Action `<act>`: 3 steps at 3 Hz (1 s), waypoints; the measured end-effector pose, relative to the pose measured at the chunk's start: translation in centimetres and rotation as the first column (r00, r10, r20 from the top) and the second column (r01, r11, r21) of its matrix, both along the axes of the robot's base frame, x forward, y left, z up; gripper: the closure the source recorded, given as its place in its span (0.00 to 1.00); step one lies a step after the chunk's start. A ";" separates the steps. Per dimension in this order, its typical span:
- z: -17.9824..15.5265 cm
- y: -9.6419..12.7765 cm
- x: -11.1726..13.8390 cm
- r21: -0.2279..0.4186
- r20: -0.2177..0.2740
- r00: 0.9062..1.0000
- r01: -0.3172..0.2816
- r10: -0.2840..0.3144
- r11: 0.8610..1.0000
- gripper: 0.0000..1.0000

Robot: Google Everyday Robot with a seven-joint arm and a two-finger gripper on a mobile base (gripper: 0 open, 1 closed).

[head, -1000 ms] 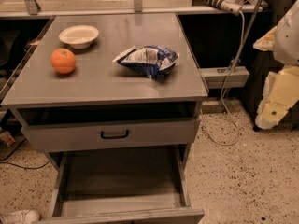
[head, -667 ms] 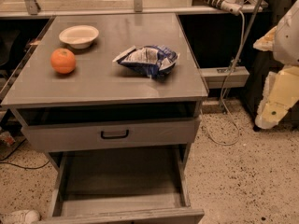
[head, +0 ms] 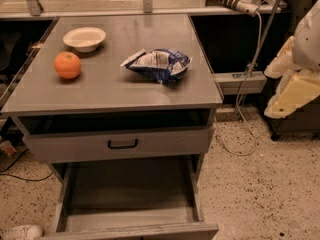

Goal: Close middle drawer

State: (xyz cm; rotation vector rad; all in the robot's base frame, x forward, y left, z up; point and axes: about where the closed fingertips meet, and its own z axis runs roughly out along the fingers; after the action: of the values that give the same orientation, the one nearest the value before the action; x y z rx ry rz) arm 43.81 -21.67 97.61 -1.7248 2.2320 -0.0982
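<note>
The middle drawer [head: 131, 231] is pulled far out below the cabinet top, with its empty grey inside [head: 127, 191] showing. Its front lies along the bottom edge of the view and its handle is out of view. Above it the taller-fronted grey drawer [head: 165, 143], with a black loop handle [head: 122, 144], stands slightly out with a dark gap over it. My gripper [head: 288, 90] hangs with the white arm at the far right, well above the height of the cabinet top, well away from both drawers and touching nothing.
On the cabinet top [head: 100, 89] lie an orange [head: 67, 65], a white bowl [head: 84, 38] and a blue-white chip bag [head: 159, 64]. A power strip [head: 227, 1] and cables [head: 250, 79] hang to the right. A white shoe [head: 20, 232] lies on the speckled floor at bottom left.
</note>
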 end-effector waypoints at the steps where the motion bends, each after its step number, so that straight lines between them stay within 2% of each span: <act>1: 0.0 0.0 0.0 0.000 0.000 1.000 0.000 0.000 1.000 0.66; 2: 0.0 0.0 0.0 0.000 0.000 1.000 0.000 0.000 1.000 0.89; 3: 0.0 0.0 0.0 0.000 0.001 1.000 0.000 0.000 1.000 1.00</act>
State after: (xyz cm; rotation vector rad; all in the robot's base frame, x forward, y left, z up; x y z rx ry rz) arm 43.82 -21.67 97.63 -1.7246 2.2317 -0.0988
